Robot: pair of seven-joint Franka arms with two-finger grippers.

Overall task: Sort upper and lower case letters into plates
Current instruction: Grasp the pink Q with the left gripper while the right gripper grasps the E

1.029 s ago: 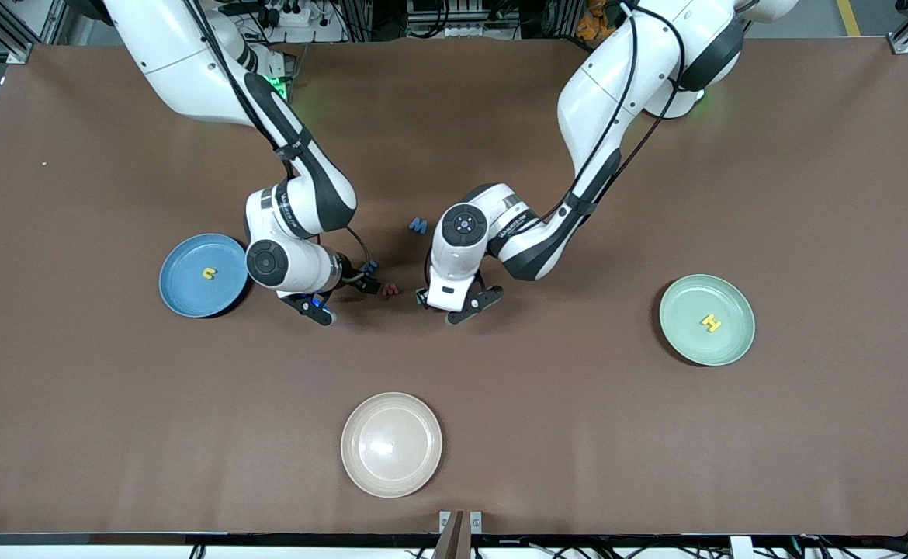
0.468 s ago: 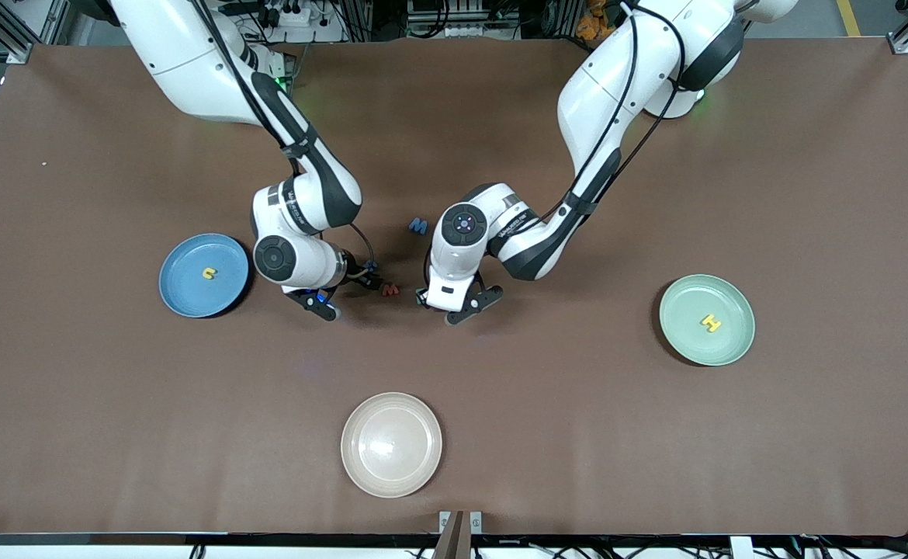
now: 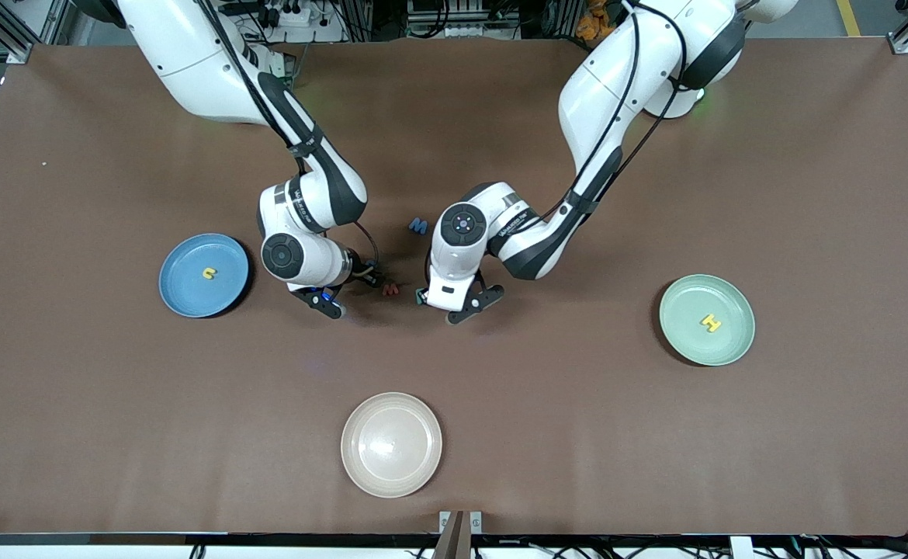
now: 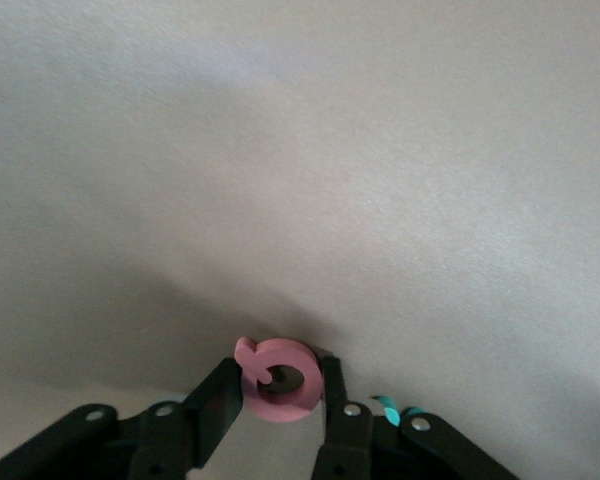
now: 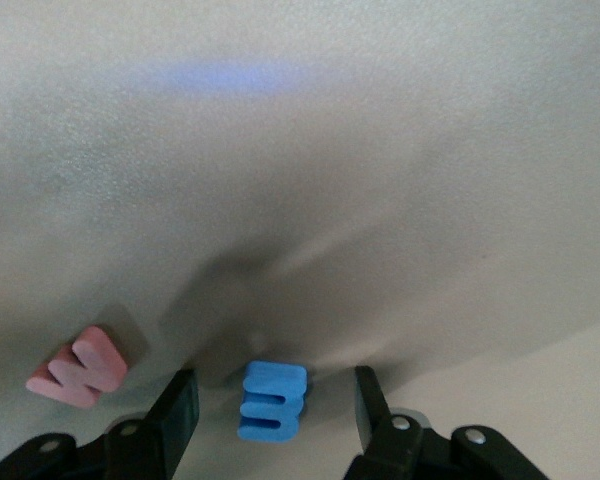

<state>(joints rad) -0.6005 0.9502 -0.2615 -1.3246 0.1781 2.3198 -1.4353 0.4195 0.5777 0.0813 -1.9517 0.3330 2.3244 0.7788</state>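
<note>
1. Left pincer [image 4: 280, 400] pinched a pink letter [image 4: 278, 378] against the bench [image 3: 578, 435], ready to lift.
2. Right pincer [image 5: 270, 410] stood open astride a blue letter [image 5: 272, 400], beside the pink M [image 3: 390, 289].

Both arms reach down to the table's middle, wrists bent low. The left gripper [image 4: 283, 385] is closed on a pink letter [image 4: 278, 380]. The right gripper [image 5: 272, 400] has fingers [image 5: 177, 410] apart.

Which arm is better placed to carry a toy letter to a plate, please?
Left: left gripper pinches the pink ring-shaped foam letter; right gripper straddles the blue foam letter, open.
</note>
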